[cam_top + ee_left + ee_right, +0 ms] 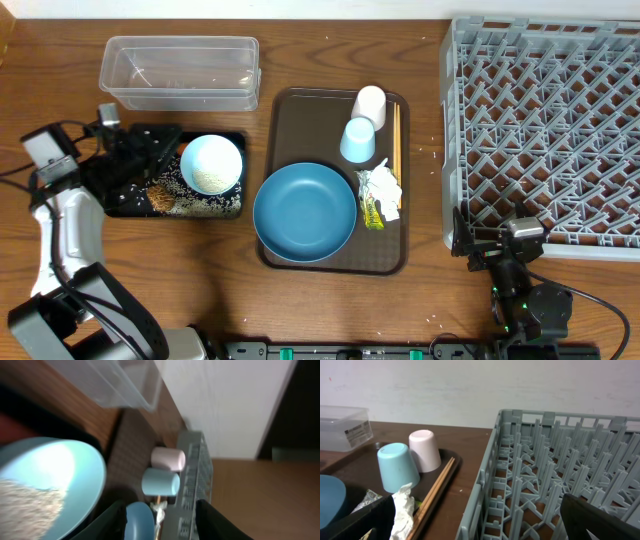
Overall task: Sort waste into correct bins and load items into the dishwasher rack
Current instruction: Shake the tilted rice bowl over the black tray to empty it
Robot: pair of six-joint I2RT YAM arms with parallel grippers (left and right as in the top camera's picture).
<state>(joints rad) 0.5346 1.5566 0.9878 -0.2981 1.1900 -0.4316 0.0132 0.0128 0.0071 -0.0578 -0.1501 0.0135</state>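
Left fingers: partly apart, nothing between them, just beside the rim of the small light blue bowl. Right fingers: spread wide and empty, raised by the near-left corner of the dishwasher rack.

- The bowl sits in the right half of the black tray, near the left edge of the surface. White rice is in the bowl, and more grains are scattered over the tray floor.
- The carrot pokes out at the bowl's left rim, inside the tray. A brownish lump lies just in front of the bowl.
- The clear tub is at the far edge, directly behind the black tray. It is empty.
- The brown serving tray is mid-surface.
  - The dark blue dish is on its near half.
  - The white cup and light blue cup are both upside down at the far-right corner, touching.
  - The chopsticks lie along the right rim.
  - The crumpled paper and wrappers are just right of the dish.
- The rack fills the right edge of the surface.
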